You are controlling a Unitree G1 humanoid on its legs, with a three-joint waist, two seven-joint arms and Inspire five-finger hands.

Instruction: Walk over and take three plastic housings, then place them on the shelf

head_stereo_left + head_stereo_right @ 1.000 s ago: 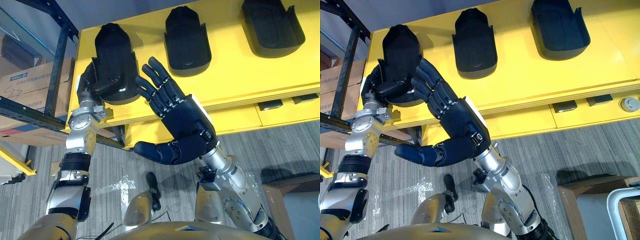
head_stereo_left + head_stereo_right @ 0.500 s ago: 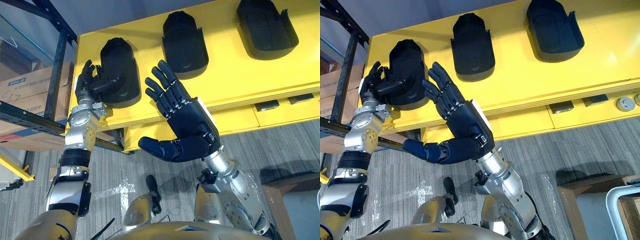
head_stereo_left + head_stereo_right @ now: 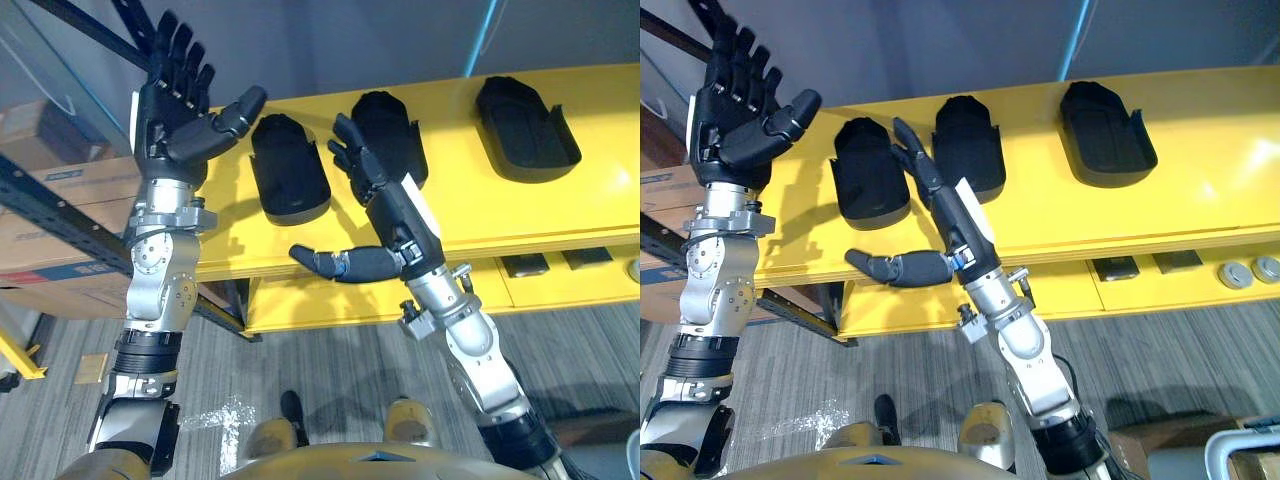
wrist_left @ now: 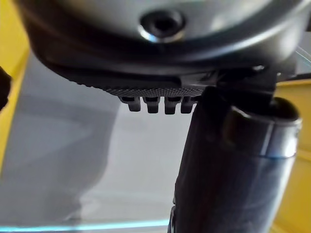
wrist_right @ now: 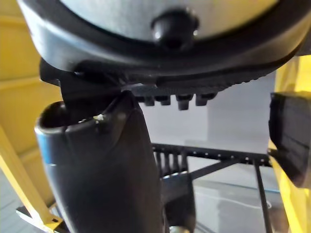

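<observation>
yellow shelf point(image 3: 570, 215) boards are seen from above, and three black plastic housings are laid on them in a row, well apart from one another: the left housing point(image 3: 288, 180), the middle housing point(image 3: 395, 130) and the right housing point(image 3: 525, 125). each is set with its rounded end toward the grey wall point(image 3: 350, 40) and its squared, open end toward the shelf's front edge. the right hand point(image 3: 398, 215) is held over the shelf between the left housing and the middle housing, with its fingers point(image 3: 352, 165) stretched out straight and its thumb point(image 3: 335, 265) stuck out sideways past the front edge. nothing is grasped by it, and whether its fingertips touch the middle housing cannot be told. the left hand point(image 3: 170, 105) is raised high by the shelf's left end, with the palm turned to the camera, the fingers straight and the thumb pointed toward the left housing; nothing is held in it. in the left wrist view its straight fingertips are shown against the grey wall. a lower yellow tier point(image 3: 1180, 295) is seen under the shelf, with dark rectangular pieces point(image 3: 1118, 268) and round silver pieces point(image 3: 1237, 272) set on it. a dark metal rack point(image 3: 70, 222) loaded with cardboard boxes point(image 3: 55, 285) is placed to the left, and a grey striped floor point(image 3: 330, 370) is spread below.
</observation>
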